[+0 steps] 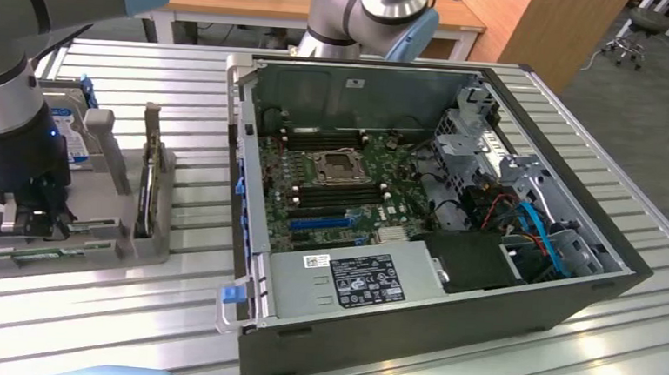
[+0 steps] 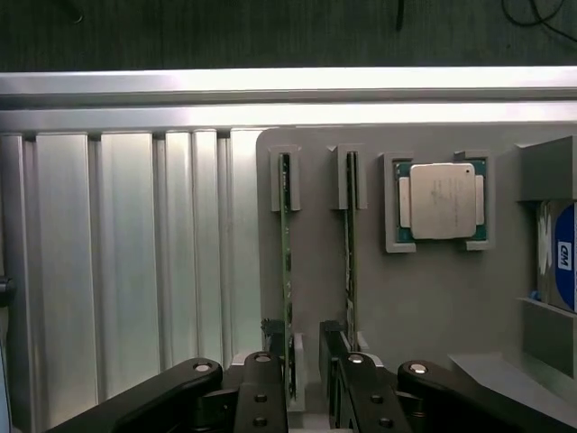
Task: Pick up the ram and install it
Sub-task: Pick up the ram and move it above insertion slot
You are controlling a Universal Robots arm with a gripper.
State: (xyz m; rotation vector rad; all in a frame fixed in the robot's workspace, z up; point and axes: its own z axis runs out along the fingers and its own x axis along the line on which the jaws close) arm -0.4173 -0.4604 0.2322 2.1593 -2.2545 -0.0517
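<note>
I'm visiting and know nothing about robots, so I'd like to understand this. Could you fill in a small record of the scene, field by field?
Gripper: gripper, open, low over the gray holder
Between its jaws: one ram stick, on edge in its slot, not lifted
Beside it: second ram stick, on edge in the next slot
Also in holder: processor chip lying flat; hard drive with blue label
Computer case: open, motherboard exposed, to the exterior view's right of the holder
</note>
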